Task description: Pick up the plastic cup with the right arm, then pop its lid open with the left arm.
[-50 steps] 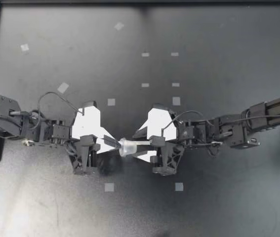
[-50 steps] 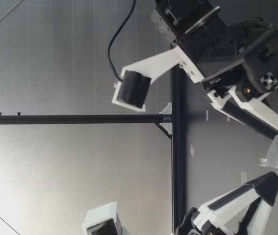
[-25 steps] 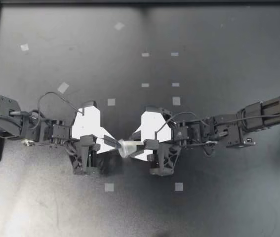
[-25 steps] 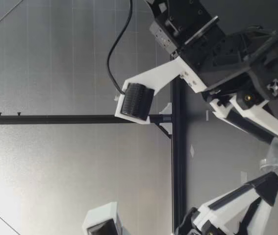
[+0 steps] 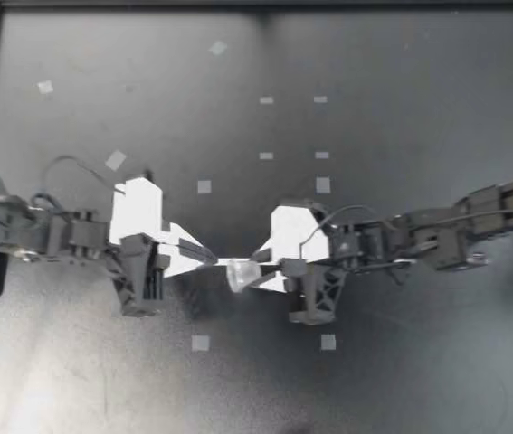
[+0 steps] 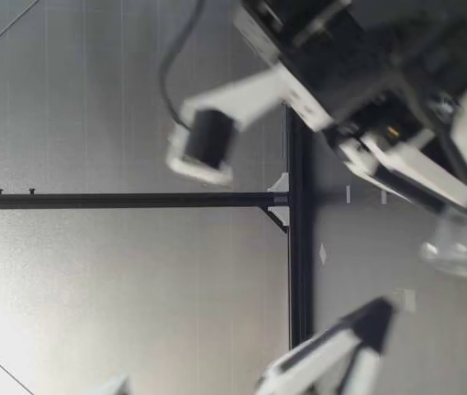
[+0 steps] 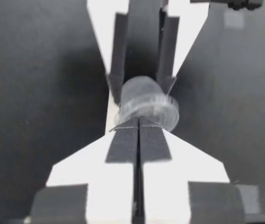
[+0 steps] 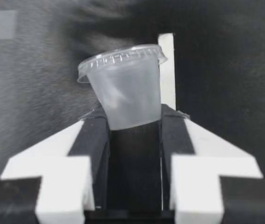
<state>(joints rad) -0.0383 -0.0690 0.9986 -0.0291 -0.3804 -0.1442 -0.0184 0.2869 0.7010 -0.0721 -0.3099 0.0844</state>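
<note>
My right hand (image 5: 258,271) clamps the narrow base of the clear lidded cup (image 5: 239,274), which is held just off the table (image 5: 374,108). My left hand (image 5: 209,256), fingers pressed together, sits clear of the cup's rim. Gripped only by its base, the cup could twist or slip free under a tug. Its long axis lies level, with the rim toward my left hand.

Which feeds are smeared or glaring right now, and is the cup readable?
Top view: left arm slightly smeared. Low view: both arms smeared, cup a pale blur, bright glare on the backdrop. Right wrist view: cup crisp between the fingers; table behind streaked.
</note>
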